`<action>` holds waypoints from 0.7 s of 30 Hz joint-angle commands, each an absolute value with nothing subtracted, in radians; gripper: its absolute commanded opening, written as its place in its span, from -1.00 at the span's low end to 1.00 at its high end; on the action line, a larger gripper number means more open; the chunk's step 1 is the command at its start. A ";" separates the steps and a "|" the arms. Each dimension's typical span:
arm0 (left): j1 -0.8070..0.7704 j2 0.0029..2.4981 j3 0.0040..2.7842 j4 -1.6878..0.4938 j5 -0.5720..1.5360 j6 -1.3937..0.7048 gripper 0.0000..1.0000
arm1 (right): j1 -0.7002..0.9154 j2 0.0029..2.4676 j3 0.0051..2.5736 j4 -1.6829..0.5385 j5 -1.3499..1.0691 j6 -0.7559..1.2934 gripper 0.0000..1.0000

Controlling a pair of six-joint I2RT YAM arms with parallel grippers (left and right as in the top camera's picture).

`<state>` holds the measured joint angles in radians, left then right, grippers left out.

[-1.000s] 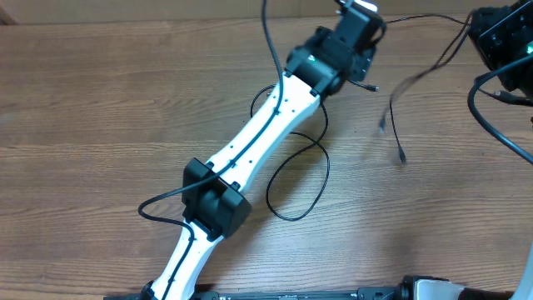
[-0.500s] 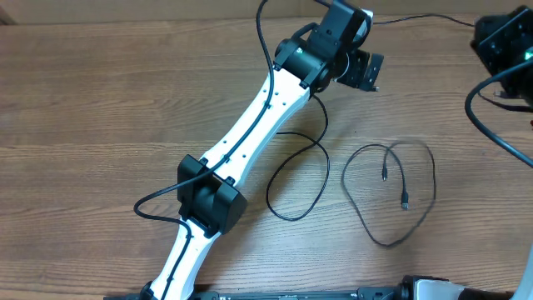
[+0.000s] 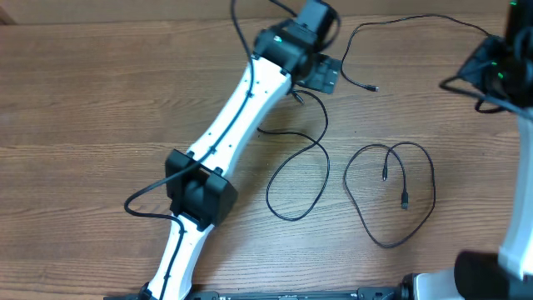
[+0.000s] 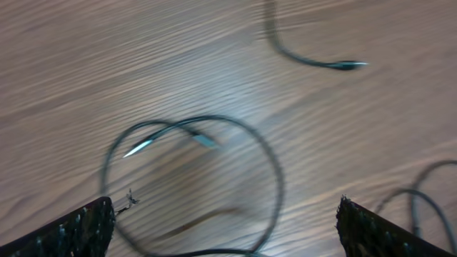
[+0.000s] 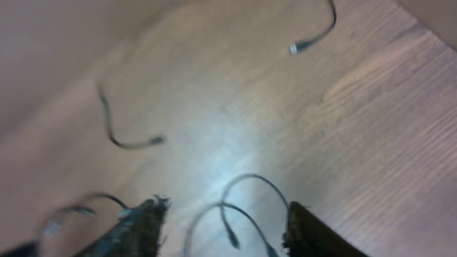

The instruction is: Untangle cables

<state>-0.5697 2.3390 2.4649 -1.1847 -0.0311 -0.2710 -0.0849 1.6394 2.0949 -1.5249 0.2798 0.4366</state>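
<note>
Three thin black cables lie apart on the wooden table. One cable [image 3: 434,187] forms a loop at right centre, both plug ends inside it. A second cable [image 3: 326,173] loops at the centre, running up under my left arm. A third cable [image 3: 372,87] trails from the top edge. My left gripper [image 3: 323,73] hovers over the table at top centre, jaws wide open and empty, above a cable loop [image 4: 235,125]. My right gripper [image 3: 491,71] hangs at the far right, open and empty, high above a cable loop [image 5: 250,177].
My left arm [image 3: 237,125] stretches diagonally from the bottom left across the table, with its own thick black wiring. The right arm's white link [image 3: 520,208] runs down the right edge. A silver-tipped plug [image 4: 351,65] lies ahead of the left gripper.
The cable that hung from the right gripper has dropped onto the table as a loop. Both grippers have opened. The left gripper has swung left, the right one nearer.
</note>
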 commanded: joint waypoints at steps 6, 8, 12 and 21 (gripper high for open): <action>-0.446 2.341 2.469 -1.226 -0.062 -0.299 0.99 | -0.088 1.814 2.092 -1.594 0.290 0.213 0.46; -0.417 2.341 2.469 -1.226 -0.062 -0.299 0.99 | -0.088 1.850 2.091 -1.617 0.284 0.204 0.48; -0.384 2.341 2.469 -1.227 -0.062 -0.292 0.99 | -0.088 1.896 2.091 -1.645 0.278 0.202 0.53; -0.368 2.350 2.469 -1.253 -0.062 -0.255 0.99 | -0.088 1.945 2.009 -1.623 0.261 0.177 0.66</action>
